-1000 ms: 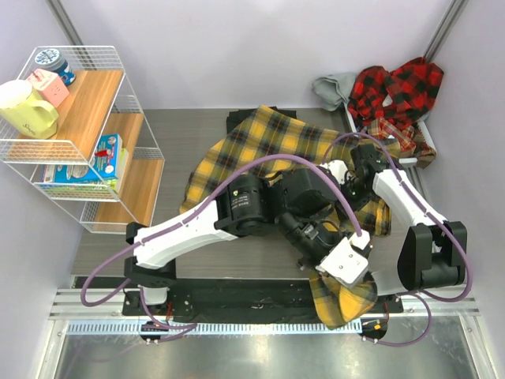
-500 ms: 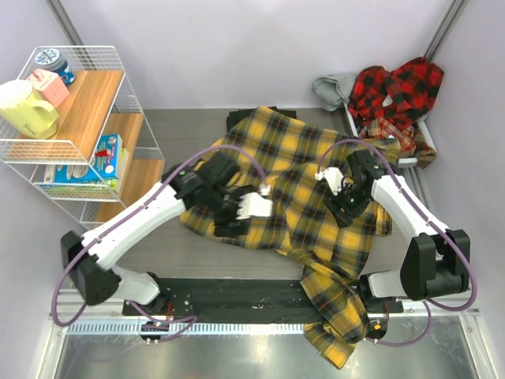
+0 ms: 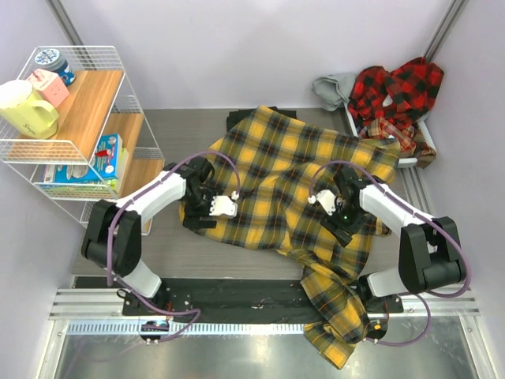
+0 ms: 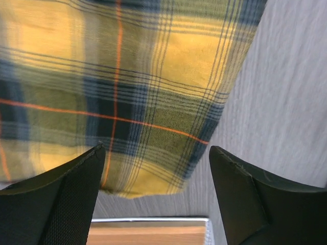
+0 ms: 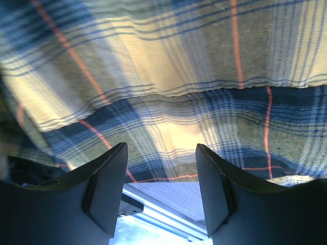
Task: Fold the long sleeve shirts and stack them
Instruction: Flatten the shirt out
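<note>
**Yellow plaid shirt laid open, both grippers empty above it**

Grey wood-grain table (image 3: 181, 260) between plain pale walls. At the upper left of the top view, a white wire shelf rack (image 3: 130, 118) with wooden boards. On its upper board, a yellow mug (image 3: 28, 106), a pink box (image 3: 47, 83) and a blue-lidded jar (image 3: 54, 59). On the board below, a blue printed carton (image 3: 110, 154). At the upper right, a white bin (image 3: 412, 160) heaped with red-and-black plaid shirts (image 3: 398, 87) spilling over its rim. Just beside them on the left, a bunched grey cloth (image 3: 335, 87).

Across the middle of the frame, the yellow-and-black plaid shirt (image 3: 276, 158), spread out on the table. One sleeve (image 3: 339, 324) trailing off the near edge at the lower right. A bit of black cloth (image 3: 237, 120) showing from under the shirt's upper left edge.

Left gripper (image 3: 203, 217) low at the shirt's left border, left of centre. In the left wrist view, fingers (image 4: 61, 199) wide apart with nothing between them, the shirt's hem just beyond the tips, bare table to the right. Right gripper (image 3: 343, 225) over the shirt's right half, right of centre. In the right wrist view, fingers (image 5: 107, 189) also spread and gripping nothing, plaid cloth filling the frame beyond them, a strip of the table's edge visible under the hem.
</note>
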Motion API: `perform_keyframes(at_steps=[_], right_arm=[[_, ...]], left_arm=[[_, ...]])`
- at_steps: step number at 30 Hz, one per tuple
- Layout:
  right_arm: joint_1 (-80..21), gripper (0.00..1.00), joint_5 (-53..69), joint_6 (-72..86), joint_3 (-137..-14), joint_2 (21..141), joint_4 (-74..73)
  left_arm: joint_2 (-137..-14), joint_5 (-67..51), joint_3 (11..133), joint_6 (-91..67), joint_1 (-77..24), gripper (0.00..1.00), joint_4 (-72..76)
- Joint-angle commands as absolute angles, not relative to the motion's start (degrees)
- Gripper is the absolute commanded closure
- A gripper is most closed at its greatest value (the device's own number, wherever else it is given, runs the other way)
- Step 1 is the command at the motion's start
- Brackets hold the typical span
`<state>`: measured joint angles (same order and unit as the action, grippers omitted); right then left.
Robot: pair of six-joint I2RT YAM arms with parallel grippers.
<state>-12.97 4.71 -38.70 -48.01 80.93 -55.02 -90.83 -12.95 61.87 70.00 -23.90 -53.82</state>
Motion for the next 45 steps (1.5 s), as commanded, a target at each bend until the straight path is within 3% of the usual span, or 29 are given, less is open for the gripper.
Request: perform_keyframes(at_steps=[1,4,6,9,10,13,15,20,27,29,32,38,39,41,43,45], right_arm=[[-13.1,0.39,0.44,-38.24,-48.95,82.88,-51.51],[-13.18,0.4,-1.74,-38.23,-49.57,84.64,-50.8],[-13.1,0.4,-3.33,-38.84,-49.48,85.25,-50.28],[-12.31,0.4,-4.83,-40.07,-49.04,85.52,-49.66],[-12.04,0.4,-5.01,-40.34,-48.87,85.6,-49.66],[-9.77,0.4,-5.54,-41.57,-48.95,85.26,-49.75],[-7.39,0.41,-5.54,-43.75,-49.13,84.29,-50.27],[1.12,0.4,-5.8,-49.91,-50.71,81.31,-53.96],[2.37,0.4,-1.34,-51.6,-58.08,79.19,-61.16],[1.94,0.39,2.26,-49.24,-62.13,80.06,-62.57],[0.0,0.39,5.18,-46.5,-64.42,82.35,-64.25],[-15.01,0.37,8.96,-40.52,-59.42,82.79,-64.42],[-16.42,0.36,9.75,-39.65,-58.46,82.53,-64.16],[-20.29,0.33,10.37,-39.11,-55.47,82.26,-63.55],[-22.4,0.32,10.02,-38.33,-52.67,82.35,-62.23],[-23.99,0.32,7.22,-38.14,-50.63,83.23,-60.04]], left_arm=[[-93.69,-9.15,59.59,77.86,-23.29,0.17,-51.16],[-95.88,-7.04,57.84,78.66,-23.29,0.17,-48.09],[-97.81,-5.63,57.66,78.84,-23.29,0.23,-47.99],[-98.27,-4.83,58.8,78.93,-23.29,0.49,-53.86],[-97.74,-5.27,58.54,78.66,-23.29,0.66,-55.27],[-92.75,-6.59,57.31,77.52,-24.34,0.95,-61.5],[-89.05,-10.18,56.87,76.12,-26.35,1.0,-68.68],[-76.48,-18.71,63.86,69.71,-35.49,1.0,-84.0],[-77.43,-22.94,71.36,58.02,-48.95,0.99,-95.27],[-76.91,-22.15,71.19,57.66,-51.15,0.91,-95.27],[-77.52,-19.7,71.11,58.53,-51.33,0.92,-95.19],[-77.52,-15.82,66.01,60.03,-48.53,0.99,-94.66],[-77.26,-16.26,66.09,60.73,-46.78,0.96,-93.88],[-77.43,-19.75,68.53,62.39,-41.69,0.82,-92.91],[-78.92,-22.57,71.27,61.36,-30.36,0.62,-87.82],[-83.04,-26.26,76.01,58.56,-20.97,0.5,-80.3]])
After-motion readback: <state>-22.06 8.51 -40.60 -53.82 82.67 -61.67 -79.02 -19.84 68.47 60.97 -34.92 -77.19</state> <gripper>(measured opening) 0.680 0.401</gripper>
